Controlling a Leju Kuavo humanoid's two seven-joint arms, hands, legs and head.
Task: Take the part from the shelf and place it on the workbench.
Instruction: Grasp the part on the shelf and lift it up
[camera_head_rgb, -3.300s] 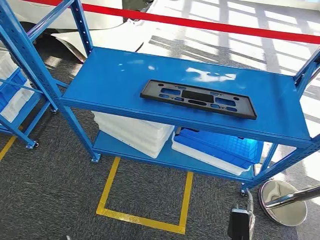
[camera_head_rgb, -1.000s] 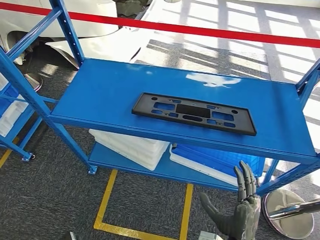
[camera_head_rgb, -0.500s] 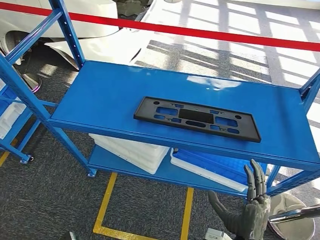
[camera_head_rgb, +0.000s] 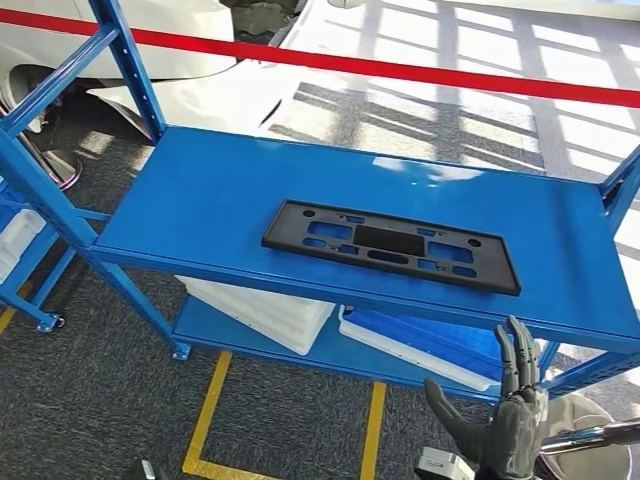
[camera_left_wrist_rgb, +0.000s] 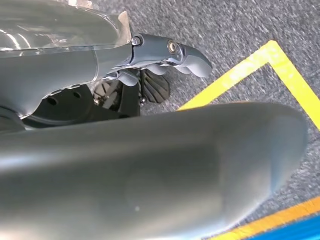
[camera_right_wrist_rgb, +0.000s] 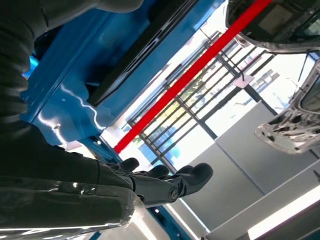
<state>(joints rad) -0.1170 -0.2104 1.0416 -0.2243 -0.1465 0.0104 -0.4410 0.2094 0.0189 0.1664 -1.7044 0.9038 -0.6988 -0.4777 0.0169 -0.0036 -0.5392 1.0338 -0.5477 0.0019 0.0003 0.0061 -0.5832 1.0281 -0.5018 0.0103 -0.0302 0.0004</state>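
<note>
right hand (camera_head_rgb: 504, 420) raised beside shelf (camera_head_rgb: 189, 215), fingers (camera_head_rgb: 518, 355) spread

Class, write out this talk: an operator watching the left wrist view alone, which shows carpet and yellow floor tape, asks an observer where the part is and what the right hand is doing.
Operator: Where is the part?
Observer: The black part lies flat on the upper deck of the blue shelf, close to its front edge.
Operator: Has the right hand got it?
Observer: No. The right hand is in front of the shelf and lower than its front edge, with fingers spread and nothing in it.
</note>
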